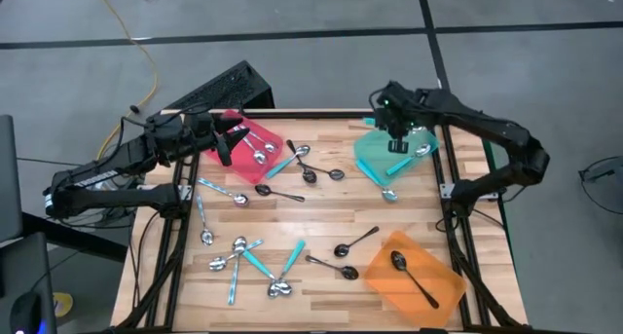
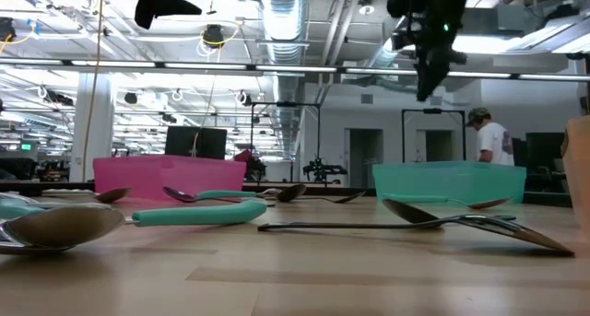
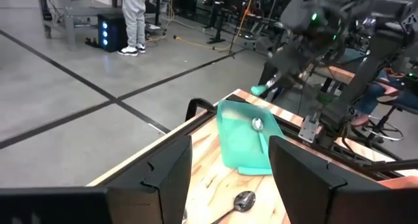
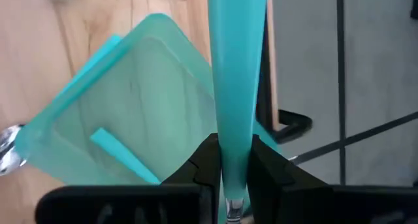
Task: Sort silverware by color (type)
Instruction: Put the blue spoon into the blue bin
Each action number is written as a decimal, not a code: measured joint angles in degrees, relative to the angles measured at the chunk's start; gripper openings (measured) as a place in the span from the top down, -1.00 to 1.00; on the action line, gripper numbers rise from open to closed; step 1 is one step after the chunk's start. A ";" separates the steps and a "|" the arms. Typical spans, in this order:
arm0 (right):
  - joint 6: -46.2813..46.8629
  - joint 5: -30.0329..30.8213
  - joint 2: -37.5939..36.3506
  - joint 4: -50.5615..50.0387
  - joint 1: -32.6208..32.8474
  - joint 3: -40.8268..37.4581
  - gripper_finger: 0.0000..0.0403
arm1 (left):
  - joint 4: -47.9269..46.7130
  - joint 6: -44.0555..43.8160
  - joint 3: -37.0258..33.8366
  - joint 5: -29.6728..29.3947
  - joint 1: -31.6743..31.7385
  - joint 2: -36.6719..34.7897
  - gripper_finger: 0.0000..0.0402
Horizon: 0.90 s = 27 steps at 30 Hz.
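Over the left back corner of the table (image 1: 321, 305) we find the left claw (image 1: 226, 139) hanging above the red tray (image 1: 230, 157), its fingers (image 3: 166, 175) partly open with nothing between them. Silver spoons (image 1: 259, 151) lie inside that red tray.

Across the middle of the wood we see the loose silverware: a teal-handled spoon (image 1: 223, 191) just in front of the red tray, a black spoon (image 1: 275, 192) beside it, and a small mixed cluster (image 1: 308, 168) of spoons between the red tray and the teal tray (image 1: 368, 157). Nearer the front edge lies another group of silver and teal-handled spoons (image 1: 255, 263), with two black spoons (image 1: 343, 256) to their right.

Farther right, the right claw (image 1: 397, 139) hovers above the teal tray, pinched shut on a teal spoon handle (image 4: 235, 74) that sticks straight out from between its fingertips; we cannot make out the bowl end of that piece. One teal-handled spoon (image 1: 407, 158) already lies in the teal tray, and another (image 1: 383, 183) rests at the tray's front edge.

At the front right corner we see the orange tray (image 1: 438, 272) with a single black spoon (image 1: 411, 276) lying in it.

Beyond the table, in the low view, a person (image 2: 489, 136) stands in the room.
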 joint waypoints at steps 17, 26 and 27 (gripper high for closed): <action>-2.84 1.29 10.33 5.67 -0.59 -13.68 0.65 | 0.09 0.69 0.00 -4.15 -0.01 0.02 0.07; 0.85 0.08 17.38 9.92 -3.56 -13.68 0.65 | -1.35 0.62 0.00 -4.19 -0.01 0.02 0.07; 0.89 -0.74 17.82 10.00 -3.89 -13.68 0.65 | -1.73 0.61 0.00 -4.22 -0.01 0.02 0.07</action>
